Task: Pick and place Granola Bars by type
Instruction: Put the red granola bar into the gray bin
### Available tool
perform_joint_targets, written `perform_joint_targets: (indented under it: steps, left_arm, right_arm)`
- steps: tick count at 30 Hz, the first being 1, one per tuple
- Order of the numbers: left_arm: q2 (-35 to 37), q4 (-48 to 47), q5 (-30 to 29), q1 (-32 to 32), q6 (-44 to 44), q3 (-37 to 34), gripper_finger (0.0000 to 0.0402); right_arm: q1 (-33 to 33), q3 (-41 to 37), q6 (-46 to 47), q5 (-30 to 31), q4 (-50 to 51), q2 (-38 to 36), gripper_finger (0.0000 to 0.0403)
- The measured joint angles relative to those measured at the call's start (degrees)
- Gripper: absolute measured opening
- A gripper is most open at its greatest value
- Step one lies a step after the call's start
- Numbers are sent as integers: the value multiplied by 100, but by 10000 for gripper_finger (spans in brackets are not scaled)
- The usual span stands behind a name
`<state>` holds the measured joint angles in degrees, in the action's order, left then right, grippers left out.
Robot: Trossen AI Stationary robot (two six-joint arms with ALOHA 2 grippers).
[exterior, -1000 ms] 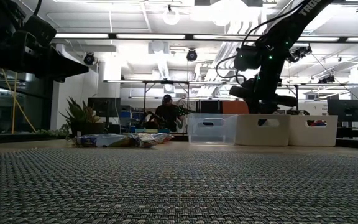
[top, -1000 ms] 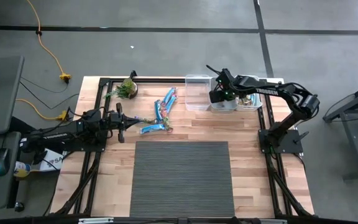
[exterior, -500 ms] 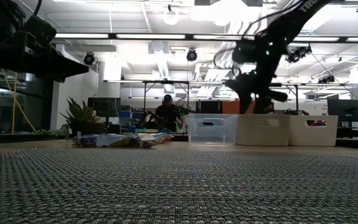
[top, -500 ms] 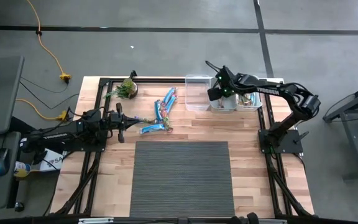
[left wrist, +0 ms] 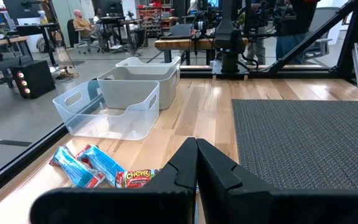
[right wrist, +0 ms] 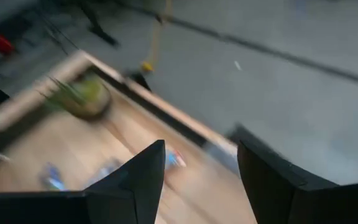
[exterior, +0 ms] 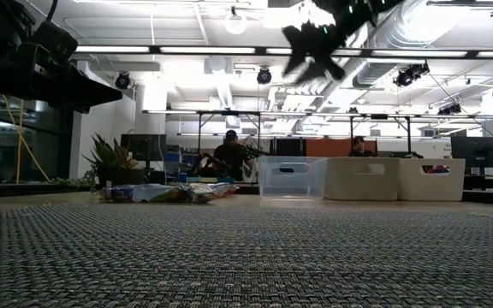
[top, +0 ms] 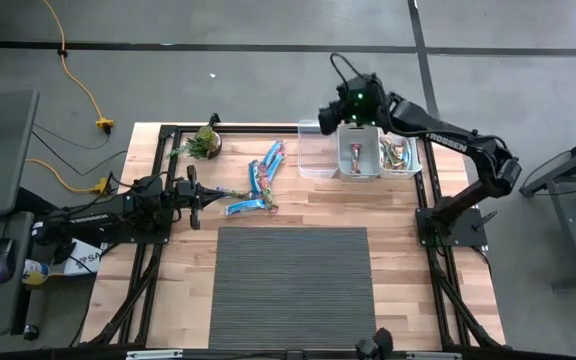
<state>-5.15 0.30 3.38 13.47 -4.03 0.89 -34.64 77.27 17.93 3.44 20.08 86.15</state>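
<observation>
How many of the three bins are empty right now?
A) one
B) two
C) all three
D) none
A: from above, only the leftmost bin shows a bare floor; the middle bin and right bin each hold bars.

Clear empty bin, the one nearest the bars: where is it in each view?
High: clear bin, far edge of table, leftmost of the row of bins.
Low, mid-distance, leftmost bin.
Left wrist, nearest bin, beyond the granola bars.
Right wrist: cannot make it out; blurred.
Shared landmark: the white bin right beside it.
</observation>
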Motion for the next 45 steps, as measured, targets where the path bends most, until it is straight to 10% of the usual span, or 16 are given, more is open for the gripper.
perform_joint_targets:
  steps: [14, 26, 40, 45]
  left_arm:
    - [1, 2, 0, 0, 0, 0, 1]
    - [0, 2, 0, 0, 0, 0, 1]
    - [1, 1, 0, 0, 2, 0, 1]
    - [1, 2, 0, 0, 1, 0, 1]
  right_arm:
    - [1183, 797, 1013, -611, -1792, -2, 187]
    - [2107, 1080, 401, 262, -2336, 472, 187]
    - [2444, 5455, 264, 1594, 1803, 3095, 187]
    - [2330, 5398, 926, 1462, 2186, 3510, 187]
